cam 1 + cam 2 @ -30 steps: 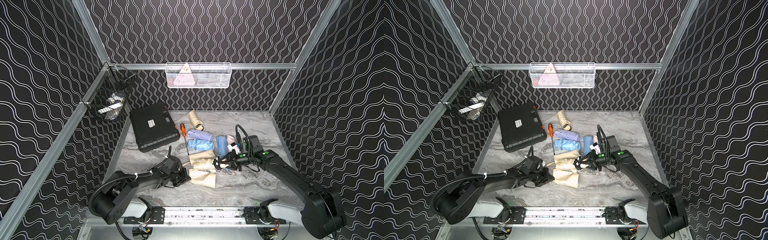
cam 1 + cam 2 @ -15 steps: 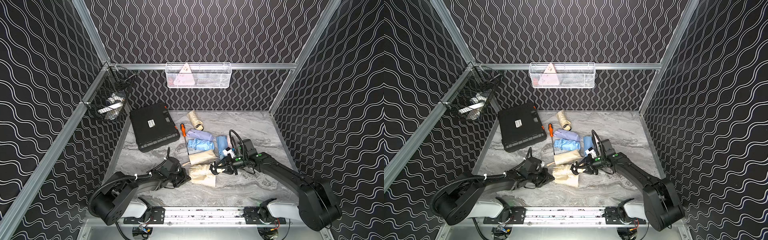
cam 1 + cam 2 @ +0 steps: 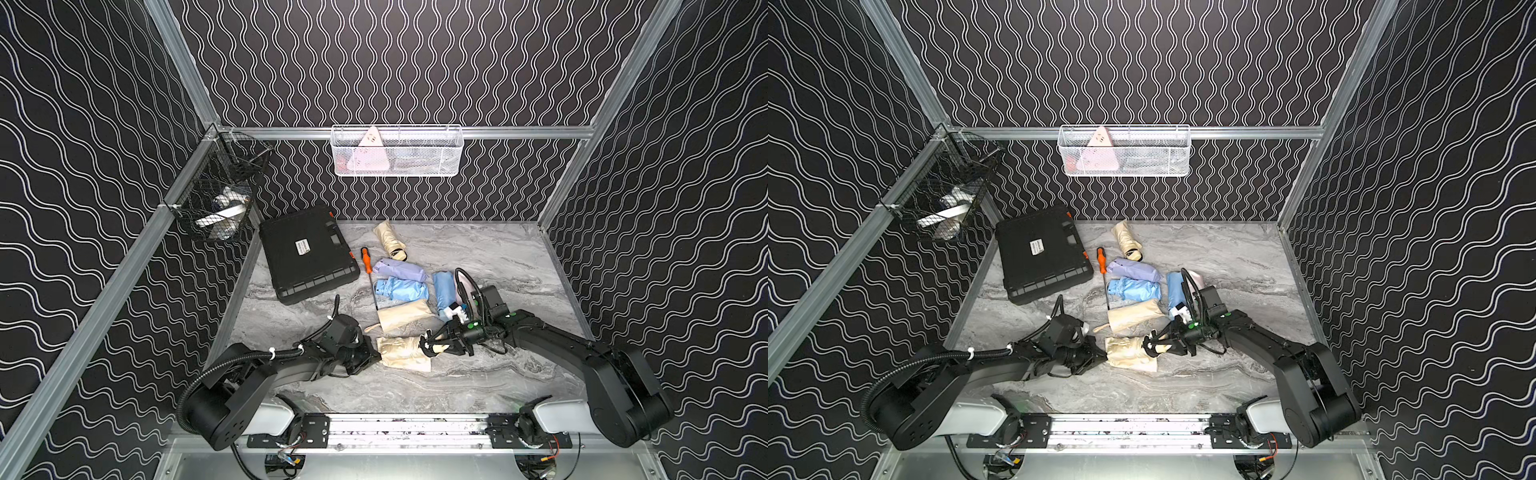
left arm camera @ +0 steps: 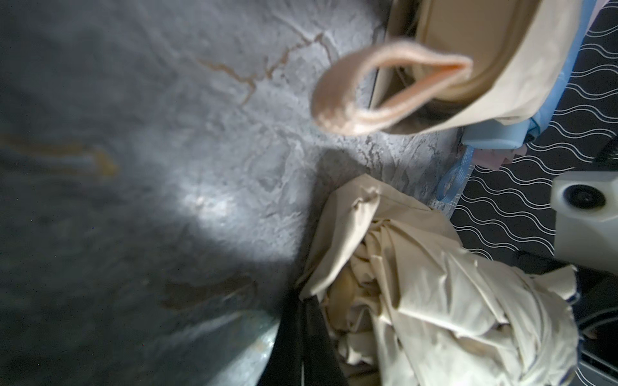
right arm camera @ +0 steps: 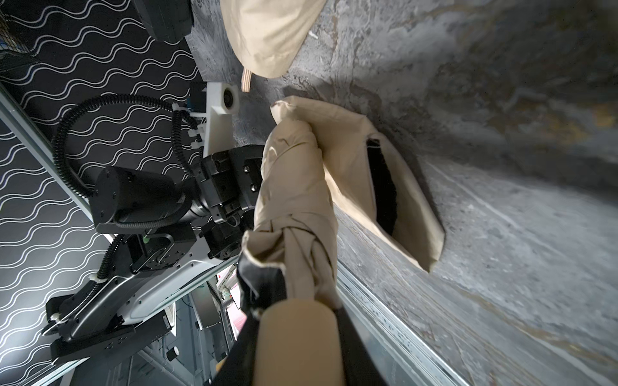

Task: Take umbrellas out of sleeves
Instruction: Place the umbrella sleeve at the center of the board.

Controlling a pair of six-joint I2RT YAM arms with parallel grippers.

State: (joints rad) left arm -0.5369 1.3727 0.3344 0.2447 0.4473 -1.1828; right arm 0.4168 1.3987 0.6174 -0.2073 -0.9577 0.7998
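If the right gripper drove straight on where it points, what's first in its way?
The cream umbrella it grips, then the cream sleeve; behind those, probably the left gripper, though depth is unclear.

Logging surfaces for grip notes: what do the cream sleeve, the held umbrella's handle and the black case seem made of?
Sleeve: thin woven cloth, matte; it lies limp with soft creases. Handle: probably plastic, with a smooth satin finish and an evenly rounded shape. Case: looks like moulded hard plastic, matte, with a ribbed edge and a label.
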